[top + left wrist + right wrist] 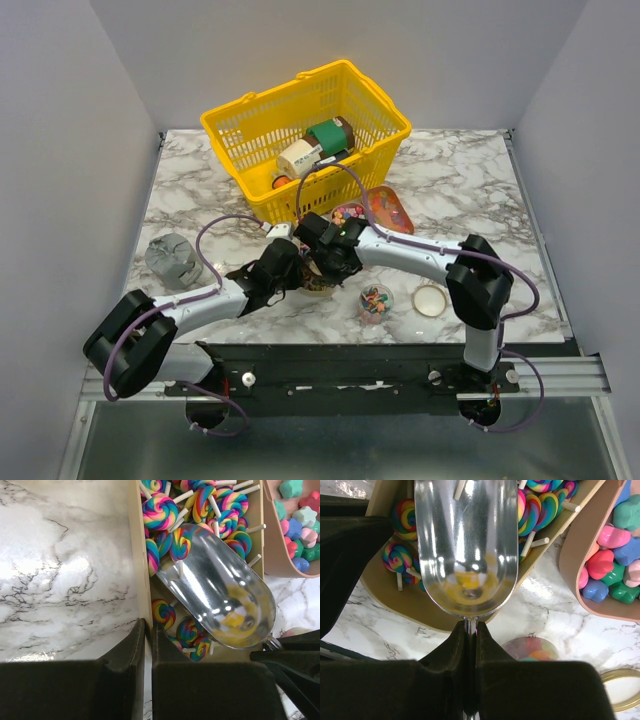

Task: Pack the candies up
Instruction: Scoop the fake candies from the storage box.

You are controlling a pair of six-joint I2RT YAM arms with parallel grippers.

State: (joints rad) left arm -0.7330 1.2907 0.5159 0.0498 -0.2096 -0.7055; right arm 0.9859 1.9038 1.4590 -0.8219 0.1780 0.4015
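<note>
— What sits furthest left on the bench [200, 212]?
— A grey crumpled lump [172, 259], well apart from everything else.
— And the left gripper [148, 630]?
— Its jaws are fully together. The side wall of the lollipop tray [134, 555] shows beyond them, but it is not pinching that wall.
— Where are the candies [160, 511]?
— The nearest are rainbow swirl lollipops on white sticks, heaped inside that tray. A metal scoop [215, 595] lies tilted among them with its front lip under the heap. The rest of its bowl is bare, showing only a yellow reflection.
— What holds the scoop?
— The right gripper [470, 630], closed tight on the thin stem of the handle.
— And behind the arms?
— A yellow basket [240, 150] with bottles and cans lying in it.
— Further right?
— A small clear jar [376, 301] stands on the bench near the lollipop tray, with mixed colours inside. A second tray [576, 539] holds pink, blue and green star and heart shapes. Right of the jar, a gold-rimmed lid [430, 300] lies flat.
</note>
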